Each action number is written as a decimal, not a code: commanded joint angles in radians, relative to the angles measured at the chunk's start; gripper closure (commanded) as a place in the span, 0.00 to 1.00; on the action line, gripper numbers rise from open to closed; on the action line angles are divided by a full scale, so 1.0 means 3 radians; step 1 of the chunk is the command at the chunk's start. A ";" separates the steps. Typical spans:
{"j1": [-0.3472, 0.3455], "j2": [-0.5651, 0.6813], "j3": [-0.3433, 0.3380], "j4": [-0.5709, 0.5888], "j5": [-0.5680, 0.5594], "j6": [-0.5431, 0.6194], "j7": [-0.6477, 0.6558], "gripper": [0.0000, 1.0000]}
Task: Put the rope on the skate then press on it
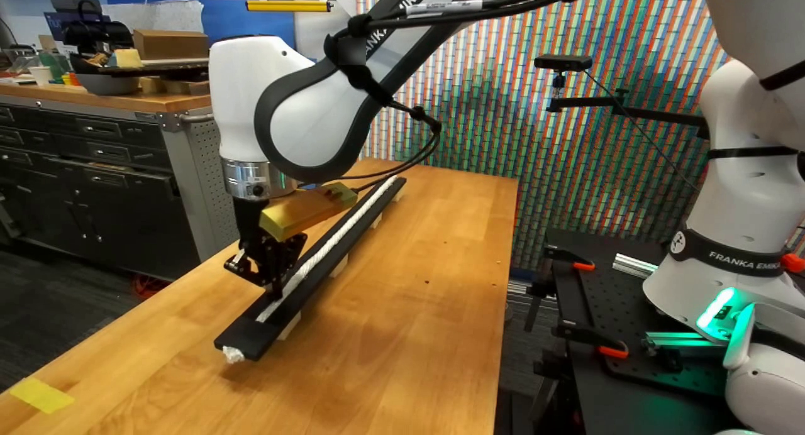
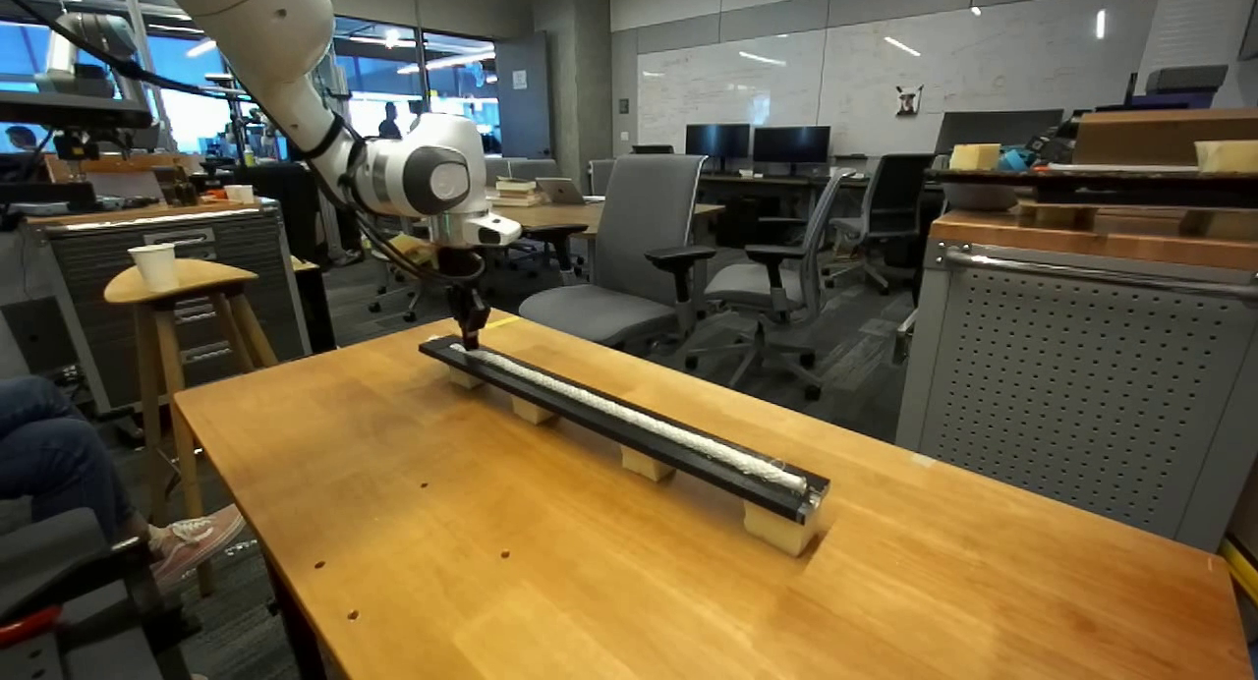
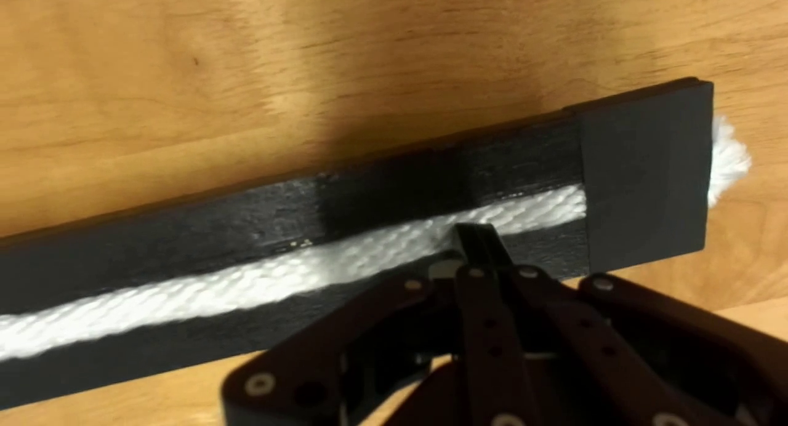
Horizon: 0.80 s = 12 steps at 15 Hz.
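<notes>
Found the long white braided rope (image 3: 292, 272) lying lengthwise down the middle of the narrow, low black rail (image 3: 215, 232), presumably the skate of the task. Judged the laying done and the pressing in hand. Saw the black jointed gripper (image 3: 479, 232) fully closed, with its fingertips (image 3: 470, 242) side by side and nothing between them; took that for a way of making one blunt pusher rather than a pinch. Saw it pointing down at the rope, just short of the flat black cover (image 3: 646, 180) across one end of the rail. Read that cover as an anchor, probably fitted to stop the rope sliding under load. Noted a frayed white tuft (image 3: 729, 161) just beyond it, most likely the rope's own end. Noted pale blocks (image 2: 781, 528) between the rail and the light-brown wooden tabletop (image 1: 427, 334), perhaps to raise and level the rail.

Could not see any rope beneath the cover, nor the patch right under the fingertips. Could not tell firm pressure from light contact, nor judge the rope's seating in the rail. Lost a short length of rail behind the gripper (image 1: 275, 291) in an exterior view, and much of the rail past the left edge of the wrist view. Could not make out the small glint (image 2: 814, 501) at the rail's near end in an exterior view.
</notes>
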 commanded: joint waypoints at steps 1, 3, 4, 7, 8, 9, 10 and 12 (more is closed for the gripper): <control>-0.0010 -0.0211 -0.0063 -0.0258 0.0071 0.0153 -0.0024 1.00; -0.0012 -0.0239 -0.0091 -0.0289 0.0066 0.0161 -0.0020 1.00; -0.0014 -0.0237 -0.0103 -0.0287 0.0063 0.0151 -0.0018 1.00; -0.0024 -0.0200 -0.0128 -0.0265 0.0064 0.0079 -0.0021 1.00; -0.0022 -0.0170 -0.0139 -0.0250 0.0059 0.0048 -0.0014 1.00; -0.0025 -0.0145 -0.0143 -0.0243 0.0059 0.0017 -0.0018 1.00; -0.0016 -0.0118 -0.0160 -0.0237 0.0045 -0.0003 -0.0001 1.00; -0.0026 -0.0044 -0.0172 -0.0195 0.0050 -0.0054 0.0005 1.00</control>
